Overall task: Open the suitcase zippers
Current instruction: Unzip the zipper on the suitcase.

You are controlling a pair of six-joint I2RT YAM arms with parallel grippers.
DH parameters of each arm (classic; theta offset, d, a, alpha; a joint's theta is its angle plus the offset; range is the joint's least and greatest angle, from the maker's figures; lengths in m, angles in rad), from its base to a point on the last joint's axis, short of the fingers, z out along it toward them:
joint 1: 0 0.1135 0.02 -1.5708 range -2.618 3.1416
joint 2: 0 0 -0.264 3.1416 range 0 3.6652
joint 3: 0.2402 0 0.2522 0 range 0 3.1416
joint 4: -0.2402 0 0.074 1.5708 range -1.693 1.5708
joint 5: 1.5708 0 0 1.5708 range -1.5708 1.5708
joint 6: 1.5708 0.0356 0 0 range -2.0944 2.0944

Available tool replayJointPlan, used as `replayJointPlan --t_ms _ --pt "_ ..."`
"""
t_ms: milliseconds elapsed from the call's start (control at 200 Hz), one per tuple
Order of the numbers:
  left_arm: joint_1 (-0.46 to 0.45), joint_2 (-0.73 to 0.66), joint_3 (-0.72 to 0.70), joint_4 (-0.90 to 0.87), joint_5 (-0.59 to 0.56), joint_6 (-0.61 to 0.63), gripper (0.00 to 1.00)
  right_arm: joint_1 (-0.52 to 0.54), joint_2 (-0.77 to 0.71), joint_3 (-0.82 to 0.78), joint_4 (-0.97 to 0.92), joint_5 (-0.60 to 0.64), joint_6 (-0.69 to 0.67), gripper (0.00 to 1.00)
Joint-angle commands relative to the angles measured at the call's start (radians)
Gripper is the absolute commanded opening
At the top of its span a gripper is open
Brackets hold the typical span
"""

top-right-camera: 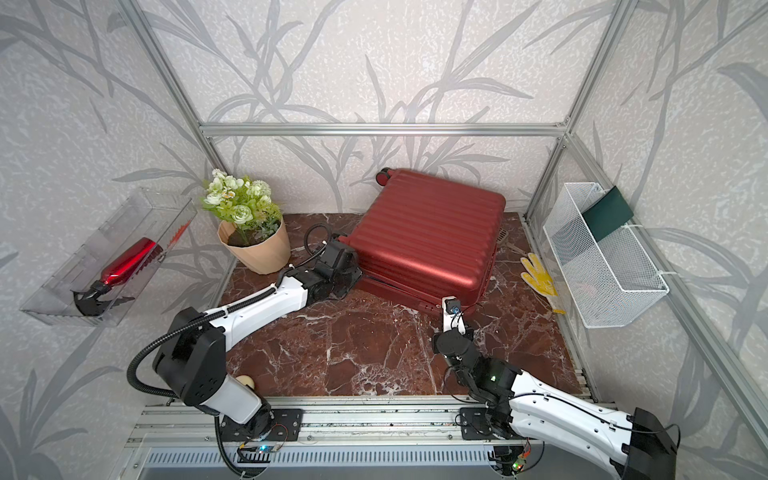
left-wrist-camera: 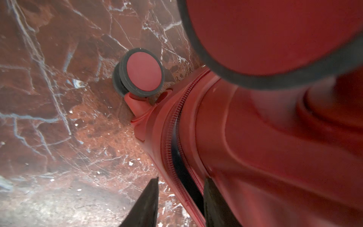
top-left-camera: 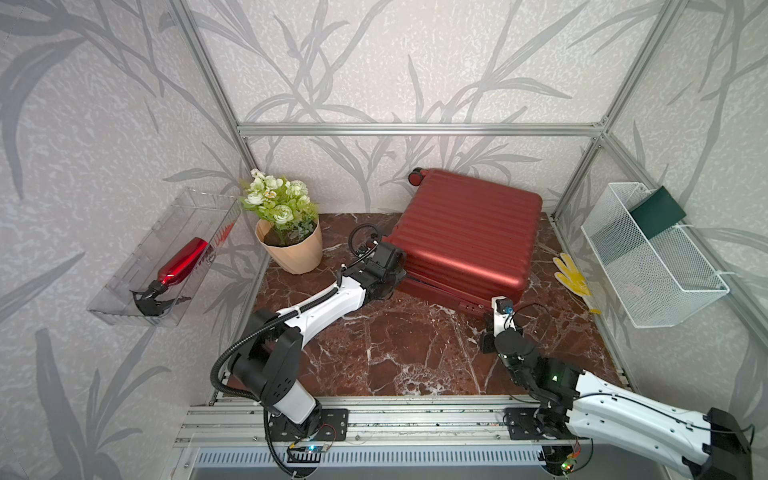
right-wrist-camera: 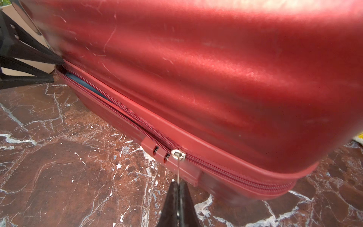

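- Suitcase (top-left-camera: 465, 237) lies flat at the back of the marble table (top-left-camera: 395, 357), just right of the flower pot (top-left-camera: 293, 249)
- Right gripper (right-wrist-camera: 178, 186) we see pinched tight on the silver pull (right-wrist-camera: 178, 155) of the zippers (right-wrist-camera: 225, 173), along the near seam
- Left gripper (left-wrist-camera: 181, 179) sits at the near-left corner, jaws narrowly apart astride the parted seam; we cannot tell if they touch it

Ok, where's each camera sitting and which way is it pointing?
Top views: high above the near edge, looking down at the suitcase; both arms show.
Left wrist: behind the open left end effector, facing a suitcase wheel and the parted zipper.
Right wrist: behind the right end effector, shut on the zipper pull, facing the suitcase's front seam.
Shared: both wrist views show the zipper; right wrist also shows the left end effector's fingers.
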Motion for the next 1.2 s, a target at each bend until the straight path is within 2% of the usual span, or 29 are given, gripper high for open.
replayJointPlan --t_ms 0,345,555,640,750,835,875,1075,1195 --pt "-0.001 0.106 -0.062 0.064 0.048 -0.039 0.34 0.005 0.000 0.003 -0.011 -0.011 -0.003 0.00" --pt "-0.004 0.034 -0.182 0.123 0.023 -0.057 0.24 0.006 0.019 0.004 0.001 -0.013 0.005 0.00" --pt "-0.007 0.043 -0.200 0.190 0.052 -0.061 0.23 0.005 0.024 0.003 0.004 -0.021 0.016 0.00" --pt "-0.021 0.060 -0.173 0.193 0.050 -0.044 0.29 0.005 0.023 0.001 0.001 -0.031 0.018 0.00" --pt "-0.028 0.114 -0.105 0.156 0.062 -0.034 0.48 0.005 0.025 0.004 0.004 -0.052 0.018 0.00" --pt "-0.026 0.149 -0.074 0.150 0.055 -0.029 0.53 0.005 0.033 0.007 0.005 -0.070 0.012 0.00" --pt "-0.026 0.163 -0.063 0.143 0.050 -0.028 0.49 0.006 0.037 0.008 0.006 -0.080 0.006 0.00" --pt "-0.009 0.128 -0.068 0.085 -0.020 -0.016 0.01 -0.036 0.029 0.009 -0.063 -0.015 -0.005 0.00" --pt "0.017 0.078 -0.080 0.020 -0.096 -0.033 0.00 -0.104 -0.010 -0.006 -0.103 -0.039 0.018 0.00"
